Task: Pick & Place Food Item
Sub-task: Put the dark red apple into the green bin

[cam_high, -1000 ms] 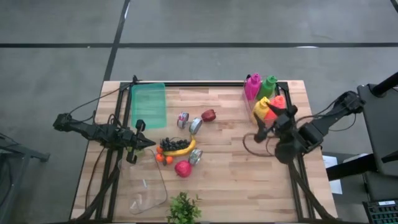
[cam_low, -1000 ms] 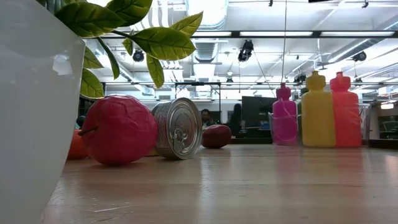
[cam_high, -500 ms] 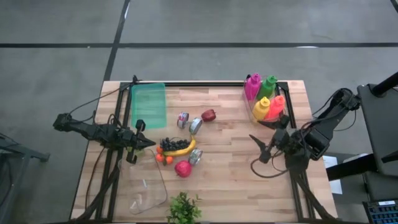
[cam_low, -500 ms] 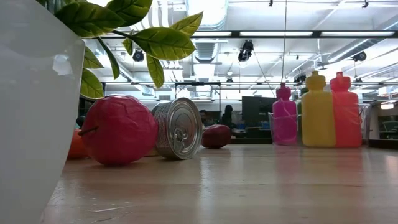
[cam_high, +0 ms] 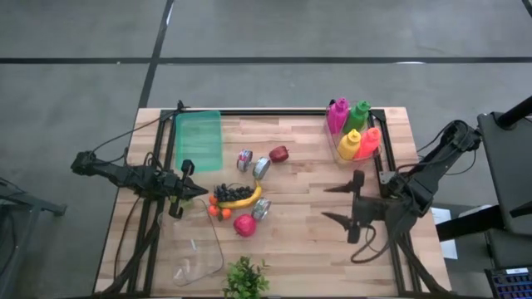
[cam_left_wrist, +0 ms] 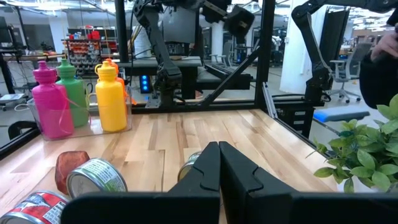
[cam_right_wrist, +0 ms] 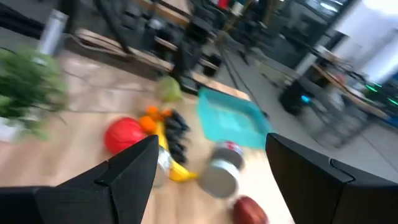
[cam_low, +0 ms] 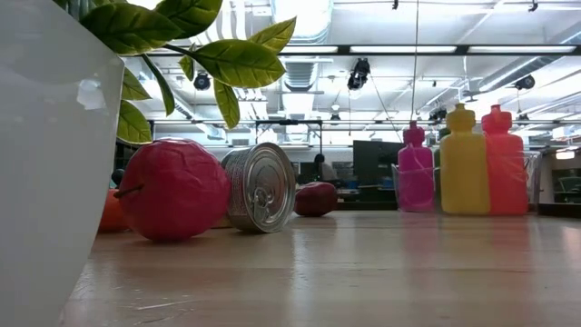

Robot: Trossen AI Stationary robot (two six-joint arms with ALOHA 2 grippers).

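The food lies mid-table: a banana with dark grapes (cam_high: 238, 195), small oranges (cam_high: 218, 212), a red round fruit (cam_high: 245, 224), a dark red apple (cam_high: 279, 154) and three cans (cam_high: 261, 168). My right gripper (cam_high: 334, 203) hovers open above the table, right of the food, fingers pointing toward the table's left. In its wrist view the gripper (cam_right_wrist: 211, 140) frames the blurred fruit (cam_right_wrist: 127, 134) and a can (cam_right_wrist: 221, 174). My left gripper (cam_high: 199, 193) waits shut at the left, beside the grapes; its wrist view shows its fingers (cam_left_wrist: 219, 163) closed.
A green tray (cam_high: 199, 139) lies at the far left. Coloured bottles (cam_high: 353, 133) stand in a clear holder at the far right. A potted plant (cam_high: 245, 278) and a clear container (cam_high: 199, 257) sit at the near edge. Bare wood lies between the food and the right gripper.
My right gripper has swung away from the bottles toward the table's near edge and a little leftward. It has rolled and turned, so its fingers now point toward the food. Its opening looks the same. Nothing on the table has moved.
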